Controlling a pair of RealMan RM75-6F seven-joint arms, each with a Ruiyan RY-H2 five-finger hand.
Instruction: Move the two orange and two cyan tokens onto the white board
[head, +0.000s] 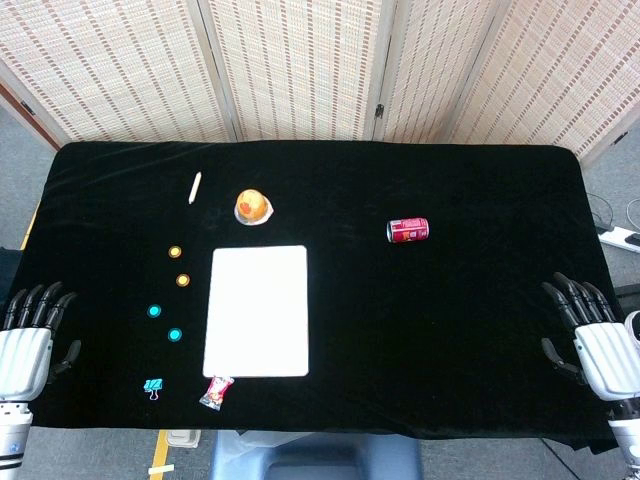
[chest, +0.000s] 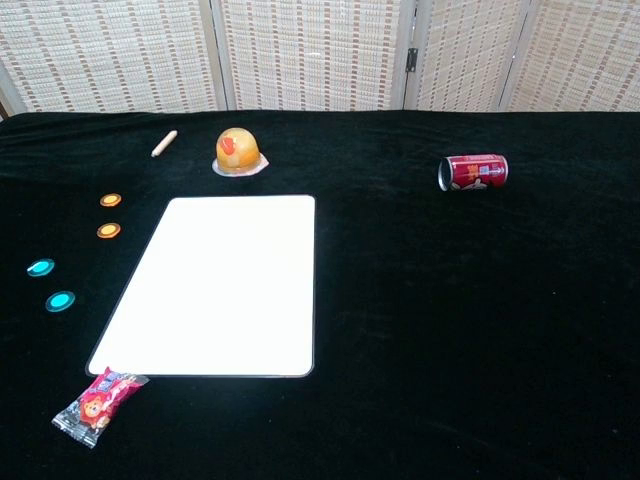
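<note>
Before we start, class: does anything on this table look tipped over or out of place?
Yes: the red can lies on its side, right of the white board. A snack packet touches the board's near-left corner. Nothing looks spilled or broken.

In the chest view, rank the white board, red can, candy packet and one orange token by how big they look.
1. white board, by far the largest.
2. candy packet.
3. red can.
4. orange token, the smallest.
</note>
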